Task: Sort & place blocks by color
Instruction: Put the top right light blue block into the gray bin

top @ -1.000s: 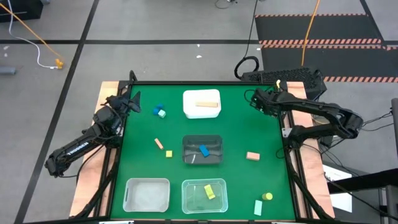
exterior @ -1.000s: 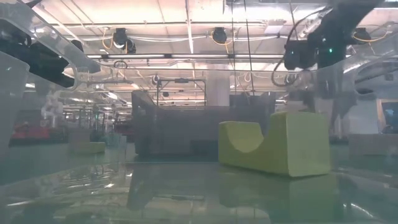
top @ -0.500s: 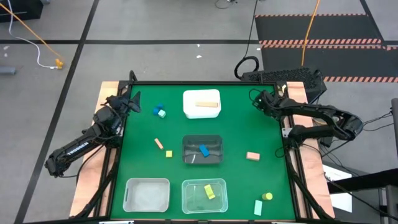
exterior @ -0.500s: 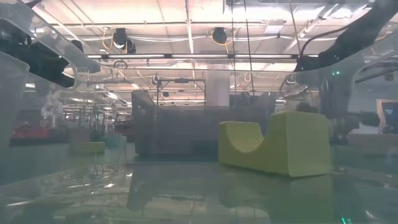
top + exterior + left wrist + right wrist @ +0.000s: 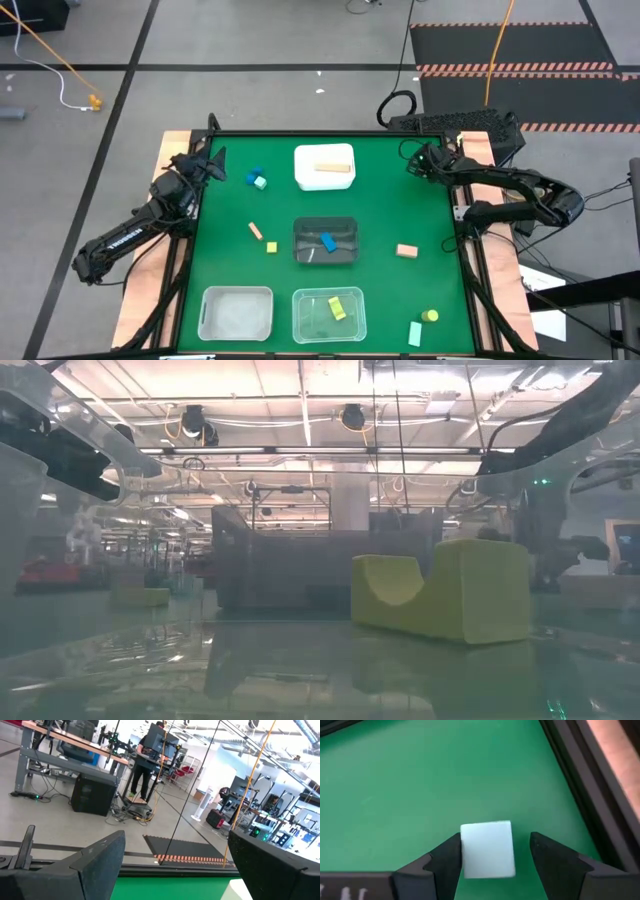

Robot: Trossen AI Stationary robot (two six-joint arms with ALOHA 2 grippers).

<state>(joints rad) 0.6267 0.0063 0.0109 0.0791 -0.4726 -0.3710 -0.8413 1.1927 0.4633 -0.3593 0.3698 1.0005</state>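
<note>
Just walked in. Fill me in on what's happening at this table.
Two arms are sorting coloured blocks into bins. The right gripper sits at the mat's far right corner, open around a mint block that it hasn't clamped. The left gripper waits at the far left. A tan block already lies in the white bin.

Our table layout
We see one block (image 5: 333, 168) in the far bin (image 5: 324, 153), another block (image 5: 328, 242) in the middle bin (image 5: 325, 226).

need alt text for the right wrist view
A small pale mint green wooden cube sits on the green table mat between the right hand's two dark open fingers, one finger close against its side. The table's dark frame edge runs alongside.
</note>
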